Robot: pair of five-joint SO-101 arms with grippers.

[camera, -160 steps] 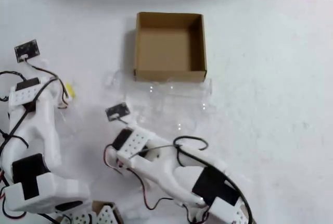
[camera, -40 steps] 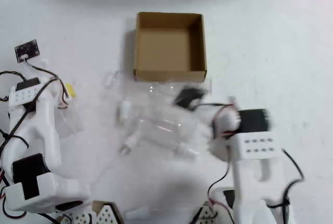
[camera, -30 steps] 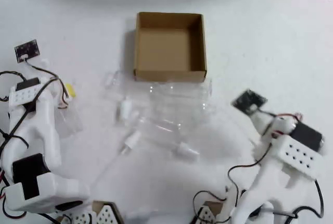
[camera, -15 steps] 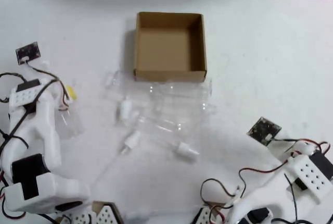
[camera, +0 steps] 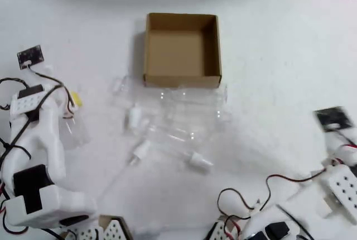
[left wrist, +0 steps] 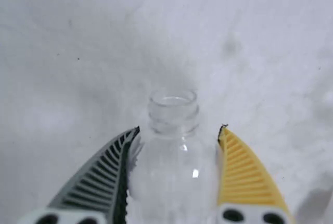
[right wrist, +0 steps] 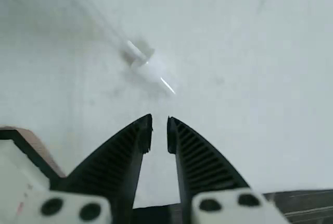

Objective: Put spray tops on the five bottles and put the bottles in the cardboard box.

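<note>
Holding an uncapped bottle [left wrist: 173,110] by its shoulders, the left gripper [left wrist: 179,128] leaves the neck free, likely for fitting a top. Right gripper [right wrist: 159,121] is near-closed and empty, with a spray top [right wrist: 144,63] lying ahead. The high view adds the cardboard box [camera: 182,81], no bottles inside, and the other bottles [camera: 181,125] lying before it.

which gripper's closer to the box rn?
Left. The left gripper, on a bottle, is off the box's left side; the right gripper is farther, by the table's near right corner.
</note>
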